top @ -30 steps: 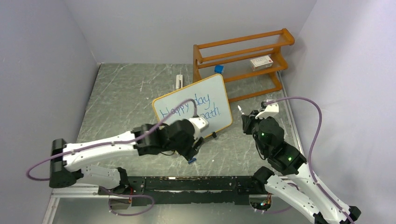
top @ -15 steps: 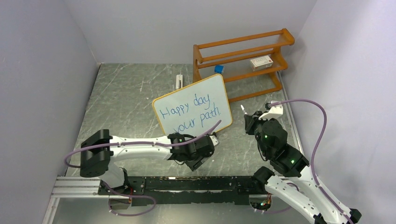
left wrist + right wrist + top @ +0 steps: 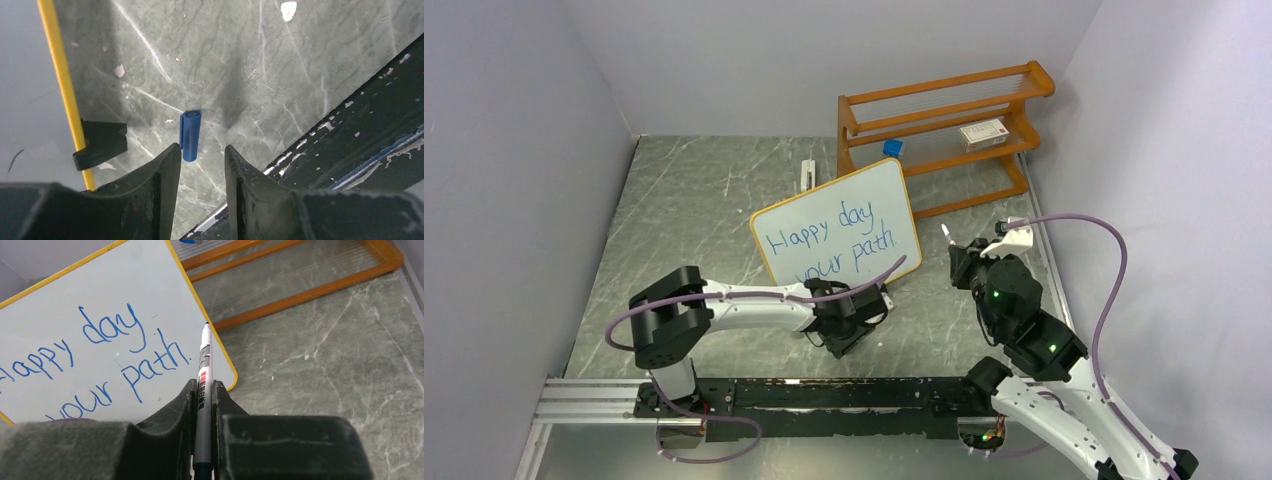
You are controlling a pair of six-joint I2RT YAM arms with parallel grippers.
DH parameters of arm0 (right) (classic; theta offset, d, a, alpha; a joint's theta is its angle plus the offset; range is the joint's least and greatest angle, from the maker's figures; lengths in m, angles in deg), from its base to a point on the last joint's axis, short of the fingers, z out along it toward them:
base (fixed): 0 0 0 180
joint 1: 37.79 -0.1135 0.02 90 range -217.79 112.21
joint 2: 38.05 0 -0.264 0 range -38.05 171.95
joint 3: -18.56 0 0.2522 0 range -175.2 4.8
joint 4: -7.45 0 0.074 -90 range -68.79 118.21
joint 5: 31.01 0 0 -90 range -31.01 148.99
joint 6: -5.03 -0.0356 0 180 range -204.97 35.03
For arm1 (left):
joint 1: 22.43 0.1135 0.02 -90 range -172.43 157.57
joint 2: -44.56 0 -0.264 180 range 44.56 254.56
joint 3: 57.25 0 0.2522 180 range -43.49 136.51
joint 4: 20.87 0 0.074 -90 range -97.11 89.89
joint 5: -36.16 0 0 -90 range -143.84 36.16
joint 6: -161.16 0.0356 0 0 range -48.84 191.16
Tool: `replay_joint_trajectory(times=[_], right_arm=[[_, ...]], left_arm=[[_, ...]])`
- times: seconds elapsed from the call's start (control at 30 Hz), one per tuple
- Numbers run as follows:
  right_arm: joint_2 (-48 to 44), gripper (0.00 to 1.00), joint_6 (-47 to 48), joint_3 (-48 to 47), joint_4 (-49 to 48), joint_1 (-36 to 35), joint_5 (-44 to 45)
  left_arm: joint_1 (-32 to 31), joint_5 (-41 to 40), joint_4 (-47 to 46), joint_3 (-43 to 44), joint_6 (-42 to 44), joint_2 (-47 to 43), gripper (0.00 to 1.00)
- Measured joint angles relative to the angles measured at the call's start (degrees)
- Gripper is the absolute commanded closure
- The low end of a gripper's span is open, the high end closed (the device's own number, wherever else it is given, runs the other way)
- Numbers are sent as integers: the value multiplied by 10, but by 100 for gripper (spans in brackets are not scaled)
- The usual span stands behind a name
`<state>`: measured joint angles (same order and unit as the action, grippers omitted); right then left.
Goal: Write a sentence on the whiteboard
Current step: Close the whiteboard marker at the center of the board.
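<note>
Right hand (image 3: 202,386) first: it's clamped tight on a marker (image 3: 204,357), which is held by the barrel with the bare tip stuck out past the fingers. The whiteboard (image 3: 839,215) is found to the left of that hand and a bit further back on the bench (image 3: 684,200), turned at an angle, just in front of the orange shelf rack (image 3: 944,100). From the right wrist view the marker tip is lined up with the board's right frame edge. In the overhead view, though, a small gap is seen between tip and frame, so no contact there. The sentence (image 3: 107,357) is written in blue across two lines, "Happy day" over "your path", and it can be read fine from both views.

Left hand (image 3: 202,148) is a different story: fingers spread, nothing gripped. It's moving low over the bench right at the board's near edge, close to the near left corner. In the left wrist view the yellowish frame is seen running up the left side with one black foot (image 3: 100,145) planted on the bench, so the board sits just left of that hand from its own camera. A blue cap (image 3: 190,129) is lying loose on the bench just ahead of the fingertips, closer to the left finger, not pinched. The dark rail (image 3: 360,120) at the bench's near edge is caught on the right.
</note>
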<state>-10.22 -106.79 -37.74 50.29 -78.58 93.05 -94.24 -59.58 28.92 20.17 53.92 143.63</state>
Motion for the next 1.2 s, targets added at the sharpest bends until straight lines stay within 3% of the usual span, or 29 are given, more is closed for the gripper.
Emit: replay_joint_trajectory(times=[0.6, 0.83, 1.07, 1.2], right_arm=[[7, 100, 0, 0, 0, 0, -1], [11, 100, 0, 0, 0, 0, -2], [13, 100, 1, 0, -1, 0, -7], [13, 100, 1, 0, -1, 0, -12]], left_arm=[[30, 22, -9, 5, 35, 43, 72], [25, 18, -7, 8, 35, 43, 84], [22, 22, -6, 8, 28, 16, 95], [22, 21, -7, 8, 24, -28, 95]])
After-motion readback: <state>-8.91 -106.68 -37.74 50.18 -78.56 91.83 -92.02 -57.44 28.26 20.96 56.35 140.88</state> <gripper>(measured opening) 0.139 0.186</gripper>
